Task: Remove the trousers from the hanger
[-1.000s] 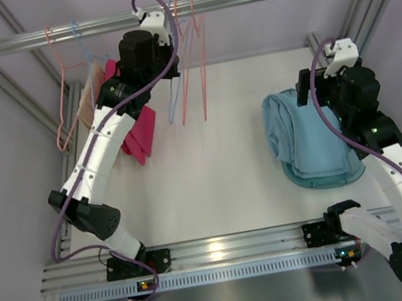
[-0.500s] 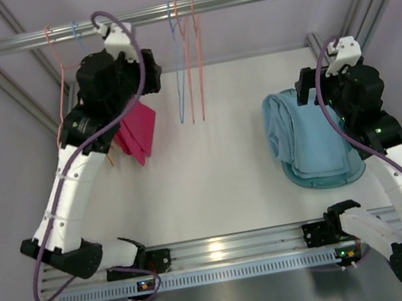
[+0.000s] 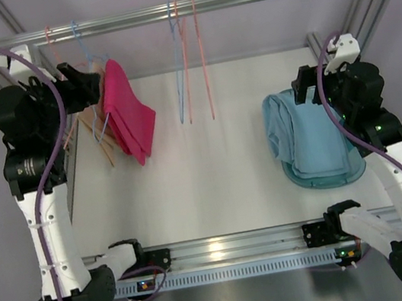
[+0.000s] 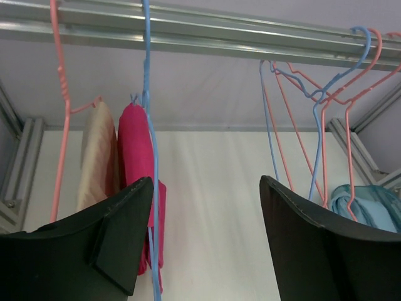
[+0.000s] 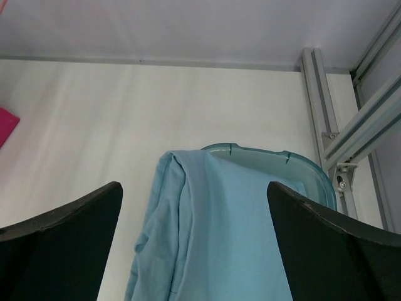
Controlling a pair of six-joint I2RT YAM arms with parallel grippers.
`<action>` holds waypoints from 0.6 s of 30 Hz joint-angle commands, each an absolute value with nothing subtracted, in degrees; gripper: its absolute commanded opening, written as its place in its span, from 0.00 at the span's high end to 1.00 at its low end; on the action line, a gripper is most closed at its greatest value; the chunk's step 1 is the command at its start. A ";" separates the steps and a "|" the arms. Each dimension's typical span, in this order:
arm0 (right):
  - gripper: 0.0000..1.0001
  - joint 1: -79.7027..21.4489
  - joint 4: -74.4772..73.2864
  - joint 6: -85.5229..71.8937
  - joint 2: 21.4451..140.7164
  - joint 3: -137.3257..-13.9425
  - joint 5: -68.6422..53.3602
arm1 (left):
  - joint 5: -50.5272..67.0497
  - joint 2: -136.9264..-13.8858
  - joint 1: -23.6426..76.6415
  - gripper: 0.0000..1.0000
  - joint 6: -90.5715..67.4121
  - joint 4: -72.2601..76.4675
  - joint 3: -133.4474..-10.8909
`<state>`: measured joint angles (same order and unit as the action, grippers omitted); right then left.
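Note:
The magenta-pink trousers (image 3: 127, 113) hang folded over a blue hanger (image 4: 148, 94) on the left part of the rail (image 3: 185, 6); in the left wrist view they show as a narrow strip (image 4: 133, 144). My left gripper (image 3: 88, 86) is just left of them, open and holding nothing (image 4: 205, 188). The blue hanger wire runs down past its left fingertip. The light blue trousers (image 3: 307, 136) lie draped over a teal basin (image 3: 329, 179) on the right. My right gripper (image 3: 306, 88) hovers open above them (image 5: 194, 188), not touching.
A beige cloth (image 4: 97, 157) hangs on a pink hanger (image 4: 61, 106) left of the magenta pair. Three empty hangers (image 3: 186, 60), blue and pink, hang mid-rail. Aluminium frame posts (image 5: 326, 119) border the white table (image 3: 205, 173).
My left arm has swung left and back from the middle of the rail, and its gripper has opened. The magenta trousers now hang in full view. The right arm has stayed put.

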<state>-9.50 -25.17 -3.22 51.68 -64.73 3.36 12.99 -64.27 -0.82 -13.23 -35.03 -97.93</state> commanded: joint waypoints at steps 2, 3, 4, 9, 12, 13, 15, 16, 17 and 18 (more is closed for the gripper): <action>0.01 -8.61 -24.17 -4.13 51.42 -67.68 1.93 | 23.80 -67.85 -8.85 0.27 -20.12 -37.44 -96.68; 0.00 -8.53 -24.52 -4.04 51.33 -67.76 2.02 | 27.39 -68.46 -10.09 0.28 -21.00 -37.44 -96.68; 0.00 -8.61 -24.52 -3.96 50.98 -67.68 1.85 | 28.38 -69.68 -11.15 0.29 -22.14 -37.44 -96.68; 0.01 -8.53 -24.79 -3.25 50.01 -66.80 1.85 | 31.55 -73.12 -12.66 0.30 -22.24 -37.35 -98.25; 0.01 -8.53 -24.61 -3.43 49.75 -66.18 1.93 | 33.31 -75.57 -12.57 0.32 -23.11 -37.44 -98.96; 0.01 -8.61 -24.52 -3.51 49.75 -66.18 1.93 | 34.09 -76.11 -12.66 0.33 -24.07 -37.27 -99.57; 0.01 -8.61 -24.35 -3.69 49.66 -66.09 1.85 | 35.68 -77.34 -12.66 0.35 -24.96 -36.22 -100.28; 0.01 -8.61 -24.26 -3.69 49.57 -66.01 1.85 | 36.47 -77.69 -12.57 0.37 -26.18 -35.60 -100.72; 0.01 -8.53 -24.26 -3.60 49.48 -65.92 1.93 | 38.48 -77.96 -12.66 0.40 -26.71 -35.07 -100.98; 0.01 -8.61 -24.17 -3.69 49.48 -65.92 1.93 | 39.37 -78.22 -12.57 0.41 -27.50 -33.42 -100.99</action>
<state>-9.50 -25.96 -3.25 50.52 -64.95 2.42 33.76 -78.08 -12.36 -24.32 -38.09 -98.00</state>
